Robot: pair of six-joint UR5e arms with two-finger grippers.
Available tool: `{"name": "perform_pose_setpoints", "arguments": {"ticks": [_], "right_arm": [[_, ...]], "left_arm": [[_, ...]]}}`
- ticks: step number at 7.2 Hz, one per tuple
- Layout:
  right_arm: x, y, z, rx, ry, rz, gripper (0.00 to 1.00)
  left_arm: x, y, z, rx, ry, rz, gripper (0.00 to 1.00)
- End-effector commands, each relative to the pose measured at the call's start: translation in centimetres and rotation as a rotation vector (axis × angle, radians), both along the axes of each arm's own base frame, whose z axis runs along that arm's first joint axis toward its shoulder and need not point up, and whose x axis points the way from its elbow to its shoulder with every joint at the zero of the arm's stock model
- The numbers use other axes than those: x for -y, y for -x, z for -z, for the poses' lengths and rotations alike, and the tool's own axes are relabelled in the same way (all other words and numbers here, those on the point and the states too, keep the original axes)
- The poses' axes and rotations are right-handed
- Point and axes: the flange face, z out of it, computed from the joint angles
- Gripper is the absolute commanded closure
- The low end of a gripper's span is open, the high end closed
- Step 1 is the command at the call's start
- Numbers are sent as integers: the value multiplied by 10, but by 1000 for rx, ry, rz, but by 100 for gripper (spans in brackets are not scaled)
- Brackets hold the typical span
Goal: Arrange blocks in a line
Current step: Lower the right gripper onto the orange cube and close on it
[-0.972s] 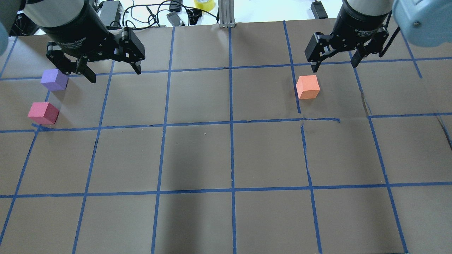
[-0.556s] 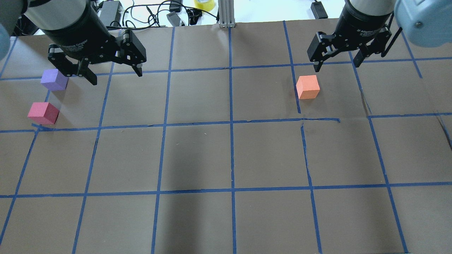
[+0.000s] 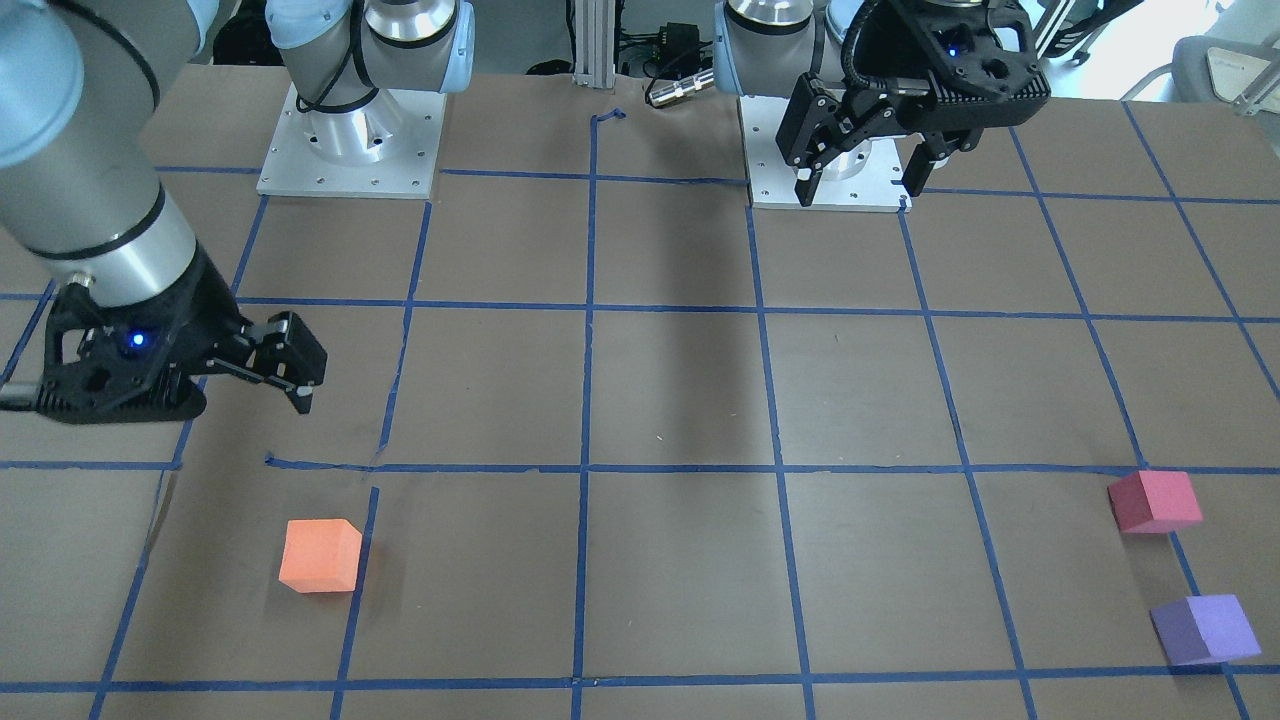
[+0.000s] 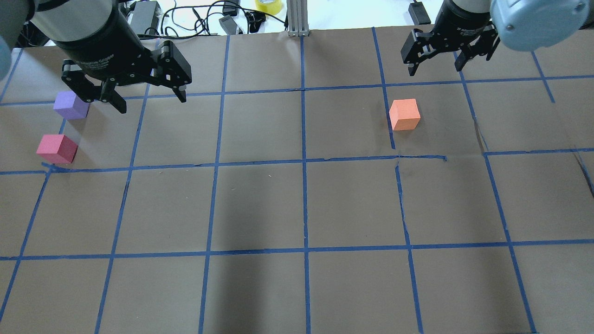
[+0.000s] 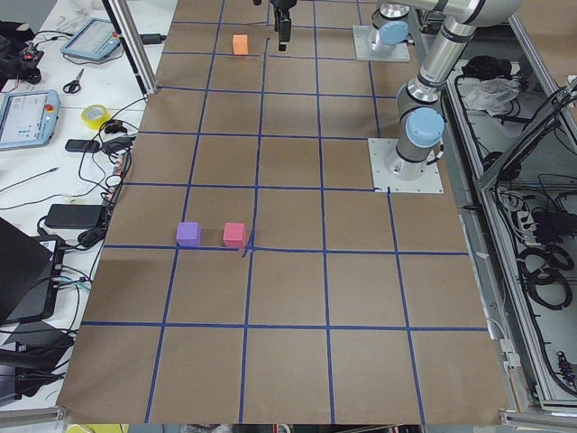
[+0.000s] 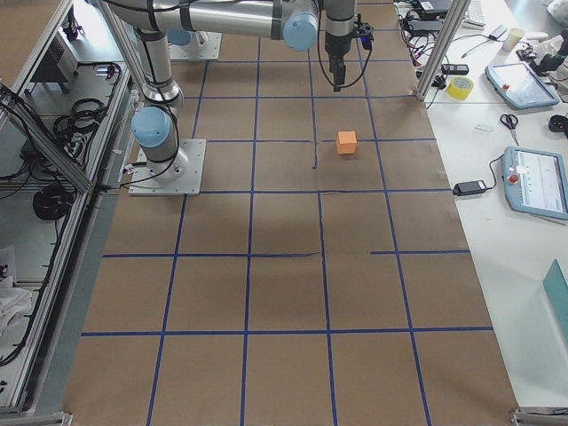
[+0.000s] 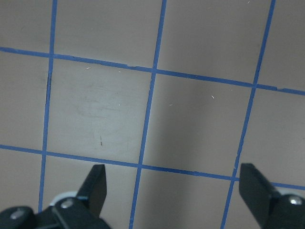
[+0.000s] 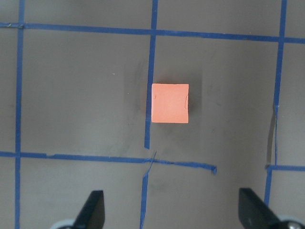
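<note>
Your counter (image 4: 260, 204) is covered in matt brown paper, creased and torn in places. The grid on it is blue tape (image 4: 304, 208) that looks wrinkled and ragged in places. The orange block (image 4: 404, 114), pinkish-red block (image 4: 56, 149) and purple block (image 4: 71, 105) look matt and foam-like. The left gripper (image 4: 152, 104) and right gripper (image 4: 436, 70) are matt black. At the robot's edge, the base plates (image 3: 300, 170) are dull bare metal, and the joint caps (image 4: 533, 21) look like glossy pale-blue plastic.

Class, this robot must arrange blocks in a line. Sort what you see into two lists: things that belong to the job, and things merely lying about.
Belongs to the job:
small orange foam cube
small pinkish-red foam cube
small purple foam cube
left claw, open
right claw, open

Lying about:
yellow tape roll
tangled black cables
scissors
grey control pendant
</note>
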Motion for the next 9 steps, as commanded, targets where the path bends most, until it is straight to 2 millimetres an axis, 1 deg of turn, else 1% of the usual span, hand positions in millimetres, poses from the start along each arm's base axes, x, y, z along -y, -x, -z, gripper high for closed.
{"name": "perform_pose_setpoints", "arguments": {"ticks": [1,2,3,4,5,7,8,9], "right_arm": [[71,12,97,-5,45,-13,0],[80,12,134,-2,17,-4,0],[80,13,161,3,-22,-18,0],[82,13,170,2,-29,-19,0],[83,14,188,1,-53,-17,0],[85,14,213,-2,-92,-14,0],[85,14,223,-2,-115,-8,0],[84,14,225,0,-124,-13,0]], "left_arm": [[0,0,-1,0,1,0,0],[0,0,-1,0,1,0,0],[0,0,-1,0,1,0,0],[-1,0,-1,-1,3,0,0],[-1,0,-1,-1,3,0,0],[-1,-1,-1,-3,-1,-4,0],[-1,0,-1,-4,-2,-1,0],[0,1,1,-7,-5,2,0]]}}
